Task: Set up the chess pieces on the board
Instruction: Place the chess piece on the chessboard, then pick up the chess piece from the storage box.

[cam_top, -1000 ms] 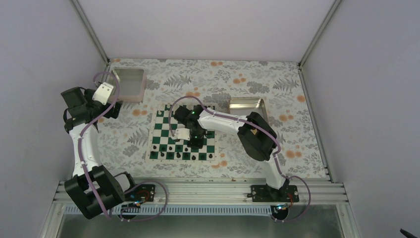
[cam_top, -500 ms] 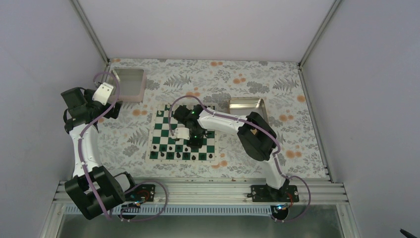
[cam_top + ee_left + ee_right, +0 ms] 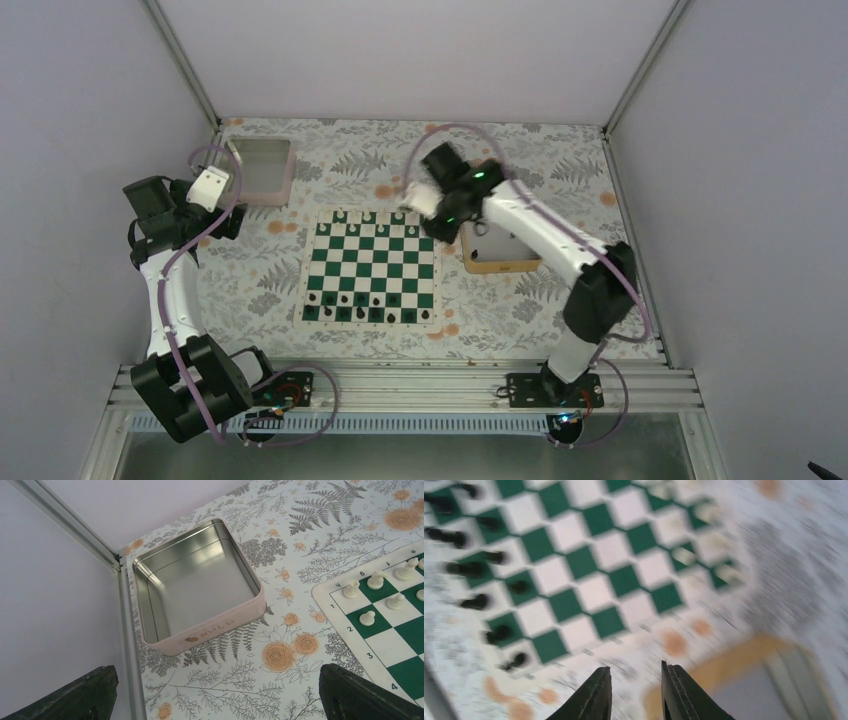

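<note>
The board (image 3: 372,262) lies in the middle of the table. Several black chess pieces (image 3: 368,301) stand in its two near rows, and white pieces (image 3: 372,217) line the far rows. My right gripper (image 3: 438,215) hovers above the board's far right corner, next to the gold-rimmed tray (image 3: 502,267). In the blurred right wrist view its fingers (image 3: 634,692) are a little apart with nothing between them; the board (image 3: 589,580) and black pieces (image 3: 471,570) show beyond. My left gripper (image 3: 224,218) is wide open and empty (image 3: 215,697) near the pink tray.
The empty pink square tray (image 3: 210,632) sits at the far left corner (image 3: 262,170) beside the frame post. White pieces (image 3: 375,580) stand on the board's left corner. The gold tray rim (image 3: 744,655) shows under my right gripper. The tablecloth is floral.
My right arm has lifted off the board's near rows and swung to the far right, beside the gold tray. The left arm has not moved.
</note>
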`<act>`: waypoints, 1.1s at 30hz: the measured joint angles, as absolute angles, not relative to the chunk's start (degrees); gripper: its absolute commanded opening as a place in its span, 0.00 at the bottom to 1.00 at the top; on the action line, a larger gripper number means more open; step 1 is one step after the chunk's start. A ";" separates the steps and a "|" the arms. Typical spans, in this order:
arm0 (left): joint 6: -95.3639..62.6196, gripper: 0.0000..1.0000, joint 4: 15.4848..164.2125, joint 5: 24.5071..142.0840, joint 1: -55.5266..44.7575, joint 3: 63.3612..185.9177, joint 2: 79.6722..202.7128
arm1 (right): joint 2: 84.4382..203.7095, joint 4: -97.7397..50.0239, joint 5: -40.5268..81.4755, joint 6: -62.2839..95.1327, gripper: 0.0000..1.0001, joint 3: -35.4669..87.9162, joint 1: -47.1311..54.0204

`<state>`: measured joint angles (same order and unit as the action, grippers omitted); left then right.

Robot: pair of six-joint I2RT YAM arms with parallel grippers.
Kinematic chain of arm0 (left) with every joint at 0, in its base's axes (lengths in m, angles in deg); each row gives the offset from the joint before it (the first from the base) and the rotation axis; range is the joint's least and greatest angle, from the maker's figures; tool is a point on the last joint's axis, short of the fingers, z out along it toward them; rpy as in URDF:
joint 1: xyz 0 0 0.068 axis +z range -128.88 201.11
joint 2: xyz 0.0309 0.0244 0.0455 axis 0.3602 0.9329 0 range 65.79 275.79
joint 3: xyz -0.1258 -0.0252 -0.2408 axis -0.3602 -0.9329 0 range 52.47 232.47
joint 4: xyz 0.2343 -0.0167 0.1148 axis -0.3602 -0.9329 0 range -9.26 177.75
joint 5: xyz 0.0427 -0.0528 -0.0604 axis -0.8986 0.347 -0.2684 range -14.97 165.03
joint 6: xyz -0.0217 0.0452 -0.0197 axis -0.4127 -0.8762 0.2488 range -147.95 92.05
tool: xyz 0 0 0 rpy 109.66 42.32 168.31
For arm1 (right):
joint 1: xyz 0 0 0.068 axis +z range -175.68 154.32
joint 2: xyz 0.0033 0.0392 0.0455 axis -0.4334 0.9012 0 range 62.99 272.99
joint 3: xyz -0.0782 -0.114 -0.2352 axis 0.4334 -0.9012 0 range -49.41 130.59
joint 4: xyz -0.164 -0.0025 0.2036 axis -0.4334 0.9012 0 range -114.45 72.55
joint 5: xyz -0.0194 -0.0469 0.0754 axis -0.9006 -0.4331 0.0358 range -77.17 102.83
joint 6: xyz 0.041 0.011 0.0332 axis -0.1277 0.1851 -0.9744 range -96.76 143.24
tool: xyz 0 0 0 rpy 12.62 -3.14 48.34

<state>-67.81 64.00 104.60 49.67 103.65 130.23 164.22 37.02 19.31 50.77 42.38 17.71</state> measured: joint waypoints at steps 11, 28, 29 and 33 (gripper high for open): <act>-65.78 1.00 65.24 102.98 49.67 105.29 132.26 | 160.40 32.93 10.55 51.01 0.28 29.42 -9.85; -61.60 1.00 66.45 100.03 49.67 107.32 135.87 | 172.42 24.74 9.61 50.16 0.33 28.26 -15.70; -61.51 1.00 66.45 100.01 49.67 107.17 135.98 | 172.81 24.54 9.48 50.16 0.33 28.39 -16.05; -60.84 1.00 66.49 99.98 49.67 106.95 136.57 | 173.64 24.19 9.28 50.18 0.33 29.55 -16.78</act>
